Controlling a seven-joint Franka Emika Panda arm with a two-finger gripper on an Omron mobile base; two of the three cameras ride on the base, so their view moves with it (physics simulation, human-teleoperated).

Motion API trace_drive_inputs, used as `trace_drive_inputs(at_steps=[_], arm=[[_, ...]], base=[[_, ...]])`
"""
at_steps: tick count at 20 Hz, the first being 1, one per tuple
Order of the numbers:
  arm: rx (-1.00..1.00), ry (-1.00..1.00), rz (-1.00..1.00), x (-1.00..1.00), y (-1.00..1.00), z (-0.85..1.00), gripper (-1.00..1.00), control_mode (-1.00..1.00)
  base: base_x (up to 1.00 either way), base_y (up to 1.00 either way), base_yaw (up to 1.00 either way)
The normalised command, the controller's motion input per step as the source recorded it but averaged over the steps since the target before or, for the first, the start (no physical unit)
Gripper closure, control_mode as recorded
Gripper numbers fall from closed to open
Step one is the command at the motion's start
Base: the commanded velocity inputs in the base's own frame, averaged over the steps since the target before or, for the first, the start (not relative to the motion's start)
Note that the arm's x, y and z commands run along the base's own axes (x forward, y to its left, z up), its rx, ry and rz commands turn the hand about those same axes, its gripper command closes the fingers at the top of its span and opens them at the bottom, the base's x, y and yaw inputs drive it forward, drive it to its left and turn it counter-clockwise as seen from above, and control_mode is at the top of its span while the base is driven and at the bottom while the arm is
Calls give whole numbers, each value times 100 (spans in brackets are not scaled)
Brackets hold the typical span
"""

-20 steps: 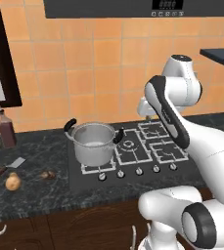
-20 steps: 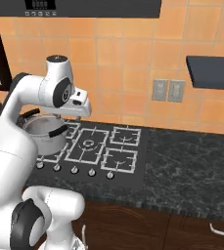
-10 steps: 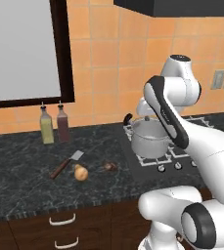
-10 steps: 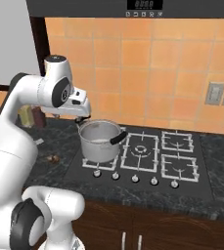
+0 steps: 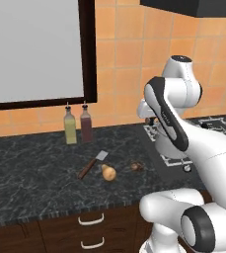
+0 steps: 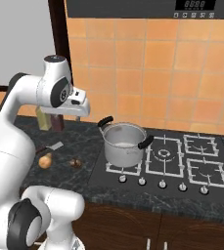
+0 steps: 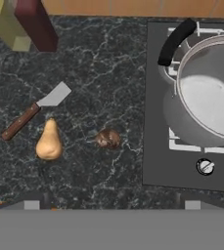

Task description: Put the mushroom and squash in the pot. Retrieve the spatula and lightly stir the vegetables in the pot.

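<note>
The dark marble counter [image 5: 30, 183] runs across the lower half, with orange tiled wall behind it and a big pale window panel in a dark frame up top left. Two bottles stand side by side against the wall, a yellow-green bottle [image 5: 70, 127] on the left and a dark red bottle [image 5: 86, 125] just beside it. In front of them the spatula [image 5: 92, 164] lies flat on the counter, silver blade pointing up-right, wooden handle angled down-left. The squash [image 5: 108, 173] sits just right of the handle, and the mushroom [image 5: 135, 166] is a bit further right, apart from it. The white arm covers most of the right side, hiding much of the stove [image 5: 218, 124]. Brown drawers [image 5: 92, 231] with white handles sit under the counter.
</note>
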Motion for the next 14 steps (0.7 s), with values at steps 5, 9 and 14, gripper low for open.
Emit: trace_drive_inputs(at_steps=[5,9,14], arm=[[0,0,0,0,0,0,-100,100],[-1,3,2,12,13,0,-100,-100],[-11,5,13,2,89,-24,-100,-100]], base=[[88,25,0],[72,10,0],[0,0,0]])
